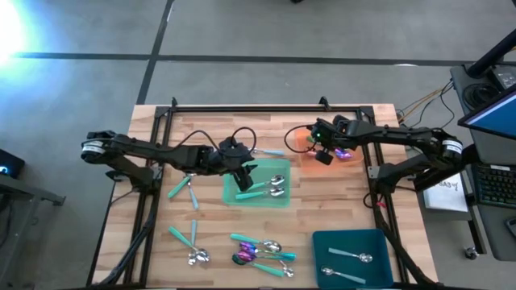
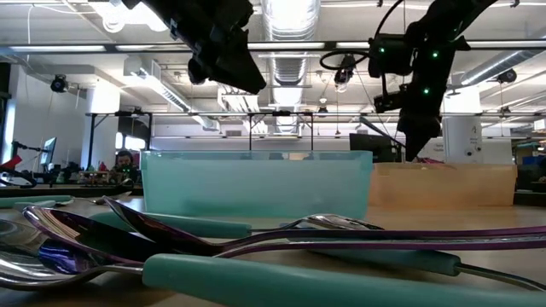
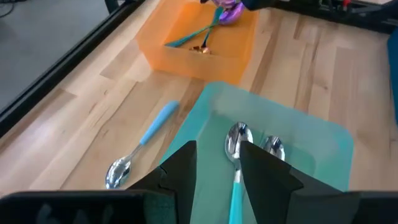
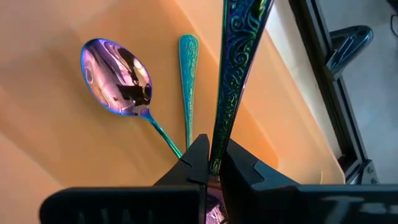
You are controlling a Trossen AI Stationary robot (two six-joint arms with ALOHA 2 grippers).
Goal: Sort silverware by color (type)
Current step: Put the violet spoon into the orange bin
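Right gripper [image 4: 210, 163] is over the orange tray [image 4: 50, 124], fingers pinched on an iridescent utensil [image 4: 236, 68]; next it needs only to release beside the purple spoon [image 4: 115, 78] lying there. Left gripper [image 3: 217, 171] hovers spread over the green tray [image 3: 323, 140], well above a teal-handled silver spoon [image 3: 236, 140].

The right gripper [image 4: 210, 163] pinches an iridescent utensil [image 4: 235, 74] whose far end runs off the right wrist picture's edge, so its head cannot be told (spoon or fork). In the low view the green tray [image 2: 256, 184] hides whatever lies in it, and the near spoons [image 2: 256, 243] are cut off at both sides. In the high view the dark teal tray [image 1: 355, 256] is cropped by the bottom edge. The left gripper [image 3: 214, 165] covers part of a teal-handled spoon [image 3: 236, 140] in the left wrist picture.
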